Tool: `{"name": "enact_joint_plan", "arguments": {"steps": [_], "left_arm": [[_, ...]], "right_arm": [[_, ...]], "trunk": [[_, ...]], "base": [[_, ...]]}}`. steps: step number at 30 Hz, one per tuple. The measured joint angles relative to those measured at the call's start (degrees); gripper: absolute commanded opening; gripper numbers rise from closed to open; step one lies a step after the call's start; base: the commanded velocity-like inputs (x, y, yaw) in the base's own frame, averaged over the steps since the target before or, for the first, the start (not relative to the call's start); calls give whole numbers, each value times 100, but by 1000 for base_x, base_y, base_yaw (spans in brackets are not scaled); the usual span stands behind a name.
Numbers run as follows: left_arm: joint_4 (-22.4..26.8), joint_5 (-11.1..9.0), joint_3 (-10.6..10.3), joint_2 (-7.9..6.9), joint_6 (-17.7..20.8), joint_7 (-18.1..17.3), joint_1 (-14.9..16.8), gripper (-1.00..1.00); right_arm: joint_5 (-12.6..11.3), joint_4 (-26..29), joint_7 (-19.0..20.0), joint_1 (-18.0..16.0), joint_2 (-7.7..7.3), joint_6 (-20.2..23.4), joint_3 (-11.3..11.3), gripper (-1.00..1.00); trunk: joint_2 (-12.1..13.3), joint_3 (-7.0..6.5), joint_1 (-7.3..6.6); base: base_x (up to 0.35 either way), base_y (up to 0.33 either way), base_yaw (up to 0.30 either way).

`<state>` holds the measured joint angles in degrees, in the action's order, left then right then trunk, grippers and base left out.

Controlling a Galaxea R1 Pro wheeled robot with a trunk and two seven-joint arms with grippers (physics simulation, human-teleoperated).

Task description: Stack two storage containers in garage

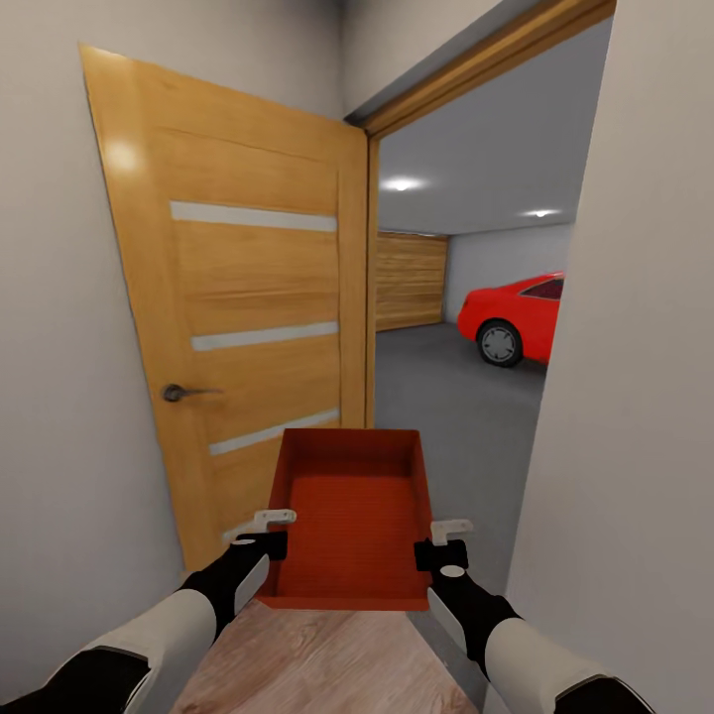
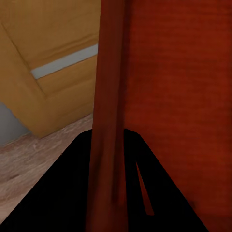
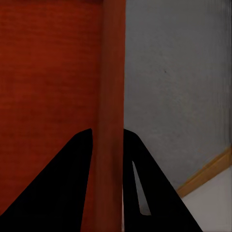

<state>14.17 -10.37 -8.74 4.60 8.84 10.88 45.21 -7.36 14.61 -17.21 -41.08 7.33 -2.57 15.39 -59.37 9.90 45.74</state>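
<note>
Clamped on opposite side walls by left fingers [image 1: 260, 529] and right fingers [image 1: 448, 540], the storage container [image 1: 347, 516] is held level for the garage [image 1: 466, 397] doorway.

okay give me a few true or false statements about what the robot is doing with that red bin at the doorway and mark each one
1. Both grippers hold the storage container, the left gripper on one side wall and the right gripper on the other. True.
2. The orange door is closed. False: it stands open, showing the garage beyond.
3. A red car is parked in the garage. True.
4. The container holds a second bin. False: it is empty, its ribbed bottom bare.
5. The container rests on the grey garage floor. False: it is carried in the air above the threshold.
</note>
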Motion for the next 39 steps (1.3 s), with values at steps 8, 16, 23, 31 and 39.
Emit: {"name": "enact_joint_plan", "arguments": {"steps": [8, 16, 23, 31, 39], "left_arm": [[9, -1, -5, -2, 5, -1, -1, -100], [18, -1, -9, -3, 10, 0, -1, -100], [19, 0, -9, -4, 12, -1, -1, -100], [1, -1, -4, -2, 7, -2, -1, -100], [-3, -8, -11, -2, 1, 2, -1, -100]], "right_arm": [[0, 3, -1, -1, 1, 0, -1, -100], [-1, 7, -2, -1, 1, 0, -3, -100], [-1, 7, -2, -1, 1, 0, -4, -100], [-5, -6, 1, -1, 1, 1, 1, -100], [0, -7, 2, -1, 1, 0, 1, -100]], "trunk": [[1, 0, 2], [1, 0, 3], [1, 0, 2], [0, 0, 0], [0, 0, -1]], "base": [[160, 123, -283], [11, 7, -283], [13, 0, -283], [263, 53, -236], [308, 165, -20]]}}
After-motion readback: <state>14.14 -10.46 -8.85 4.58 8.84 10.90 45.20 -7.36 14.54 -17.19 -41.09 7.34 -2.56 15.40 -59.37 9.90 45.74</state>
